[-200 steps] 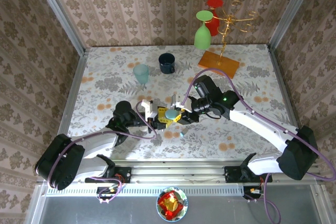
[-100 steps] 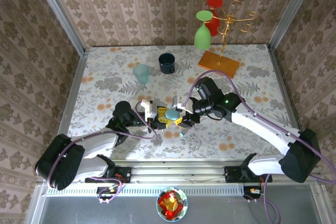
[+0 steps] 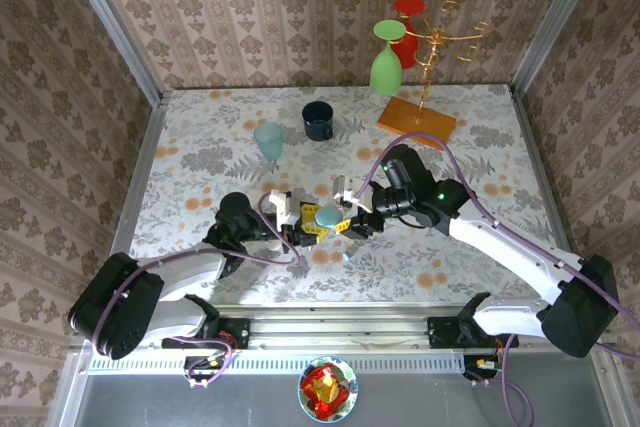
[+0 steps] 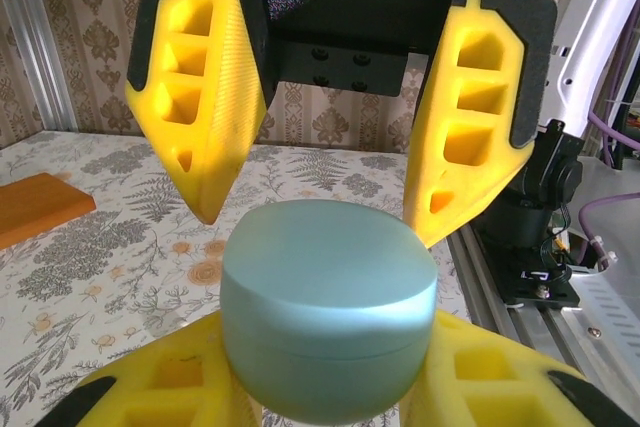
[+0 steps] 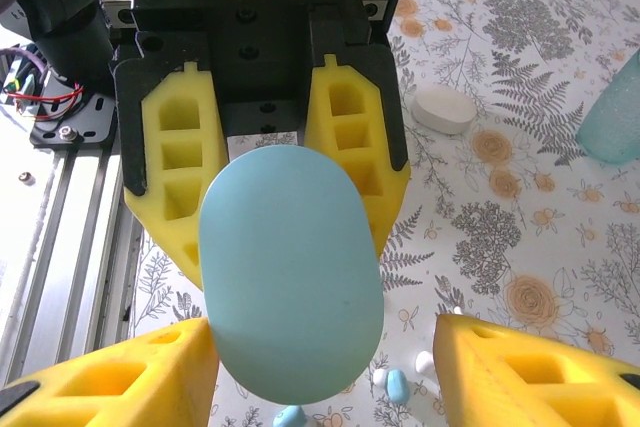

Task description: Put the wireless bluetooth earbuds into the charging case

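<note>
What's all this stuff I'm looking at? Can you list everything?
charging case: one, pale blue, in the left tool
earbuds: few, pale blue and white, table beneath the case
white case: one, on the table
cup: one, teal, far table
mug: one, dark blue, beside the cup
rack: one, gold, orange base, far right
green glass, red glass: one each, on the rack
bowl: one, red and yellow contents, past the near rail
left tool: yellow fingers, shut on the case
right tool: yellow fingers, open beside the case
</note>
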Controlling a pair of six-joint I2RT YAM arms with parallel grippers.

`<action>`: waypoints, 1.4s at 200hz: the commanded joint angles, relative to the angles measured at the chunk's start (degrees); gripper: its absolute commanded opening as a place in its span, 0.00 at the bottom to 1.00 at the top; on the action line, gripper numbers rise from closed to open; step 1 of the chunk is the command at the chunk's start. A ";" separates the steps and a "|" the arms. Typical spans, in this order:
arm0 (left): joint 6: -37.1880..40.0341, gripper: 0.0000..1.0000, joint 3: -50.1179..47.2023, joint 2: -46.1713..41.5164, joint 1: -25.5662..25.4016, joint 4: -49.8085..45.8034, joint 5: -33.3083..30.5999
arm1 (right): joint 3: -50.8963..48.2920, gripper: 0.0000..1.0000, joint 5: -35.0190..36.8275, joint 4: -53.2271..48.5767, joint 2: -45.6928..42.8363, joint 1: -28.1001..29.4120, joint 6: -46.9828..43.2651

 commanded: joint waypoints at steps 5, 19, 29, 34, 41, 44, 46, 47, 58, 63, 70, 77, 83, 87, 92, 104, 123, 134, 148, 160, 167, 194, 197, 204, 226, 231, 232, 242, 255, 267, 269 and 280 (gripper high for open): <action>0.44 0.28 -0.26 0.60 -0.47 3.12 0.61 | -1.19 0.60 2.35 3.57 -1.59 -1.34 2.52; -0.04 0.28 -0.39 0.86 -0.49 3.99 0.51 | -1.76 0.60 2.85 5.24 -1.85 -1.98 3.71; -0.30 0.28 -0.31 0.93 -0.44 4.02 0.58 | -2.07 0.60 2.87 6.45 -2.09 -2.33 4.52; -0.52 0.28 -0.36 0.96 -0.45 4.00 0.58 | -2.26 0.60 2.93 6.83 -2.19 -2.45 4.80; -0.61 0.28 -0.22 1.05 -0.51 4.01 0.70 | -2.36 0.60 3.26 7.73 -2.33 -2.62 5.34; -0.70 0.28 -0.22 1.11 -0.47 4.06 0.76 | -2.50 0.60 3.39 7.99 -2.42 -2.69 5.56; -0.77 0.29 -0.15 1.13 -0.46 4.01 0.83 | -2.51 0.60 3.40 8.24 -2.39 -2.72 5.72; -0.74 0.29 -0.14 1.13 -0.48 4.05 0.84 | -2.51 0.60 3.49 8.38 -2.39 -2.73 5.80; -0.80 0.29 -0.15 1.16 -0.51 4.04 0.72 | -2.59 0.60 5.20 9.65 -2.47 -2.82 6.96; -0.85 0.29 -0.13 1.09 -0.50 4.20 0.75 | -2.47 0.59 5.97 10.11 -2.57 -2.82 7.29; -0.83 0.29 -0.13 1.05 -0.46 4.39 0.63 | -2.37 0.59 7.30 10.41 -2.56 -2.82 7.59; -0.87 0.29 -0.13 1.05 -0.46 4.52 0.58 | -2.10 0.59 8.03 10.54 -2.56 -2.82 7.71; -0.82 0.29 -0.15 1.05 -0.51 4.72 0.73 | -1.95 0.59 8.63 10.62 -2.56 -2.88 7.90; -0.73 0.29 -0.13 1.05 -0.51 4.70 0.60 | -1.84 0.59 8.75 10.65 -2.59 -2.91 7.91; -0.74 0.29 -0.06 1.15 -0.49 4.71 0.58 | -1.72 0.59 8.77 10.56 -2.66 -2.96 7.87; -0.88 0.28 0.04 1.14 -0.47 4.80 0.54 | -1.40 0.60 8.74 10.47 -2.73 -2.98 7.73; -1.36 0.28 0.22 1.30 -0.45 4.96 0.49 | -1.30 0.59 9.74 10.94 -2.74 -3.02 8.14; -1.88 0.28 0.28 1.61 -0.36 5.39 0.53 | -1.12 0.59 11.18 11.70 -2.59 -3.00 8.83; -2.63 0.27 0.22 2.02 -0.38 6.42 0.56 | -1.02 0.59 11.81 11.96 -2.64 -3.06 8.75; -3.20 0.27 0.29 2.58 -0.37 7.23 0.61 | -0.66 0.59 11.91 11.84 -2.90 -3.09 8.70; -3.35 0.27 0.29 2.78 -0.35 7.50 0.59 | -0.67 0.59 11.85 12.03 -3.16 -3.09 8.70; -3.43 0.26 0.45 3.22 -0.08 7.96 -0.36 | -2.60 0.66 7.01 14.08 -6.06 -3.09 8.35; -3.44 0.26 0.30 3.24 -0.02 8.03 -0.56 | -2.88 0.66 6.22 14.25 -6.49 -3.04 8.28; -3.44 0.26 0.31 3.25 0.10 8.32 -0.77 | -3.38 0.69 4.79 14.32 -7.24 -3.09 8.13; -3.23 0.27 0.15 3.41 0.77 9.09 -1.43 | -5.34 0.78 6.63 17.05 -9.88 -3.13 12.84; -3.09 0.26 0.01 3.33 1.04 9.35 -1.43 | -5.90 0.83 7.33 17.62 -10.63 -3.17 13.91; -3.09 0.26 -0.02 3.33 1.10 9.35 -1.39 | -6.05 0.84 7.43 17.68 -10.72 -3.17 14.11; -3.08 0.26 -0.36 3.24 1.69 9.78 -1.51 | -7.98 0.92 9.15 18.41 -12.70 -3.26 15.76; -3.27 0.27 -0.87 3.16 2.50 10.69 -1.69 | -10.56 1.00 12.78 20.41 -15.32 -3.72 19.82; -3.57 0.27 -1.22 3.22 3.35 11.73 -1.66 | -12.80 1.00 15.70 21.99 -17.49 -4.60 24.39; -3.53 0.27 -1.32 3.30 3.49 11.84 -1.63 | -13.26 1.00 16.13 22.22 -17.80 -4.72 25.25; -3.86 0.27 -1.45 3.42 4.26 12.53 -1.66 | -15.02 1.00 18.62 23.13 -19.50 -5.64 30.02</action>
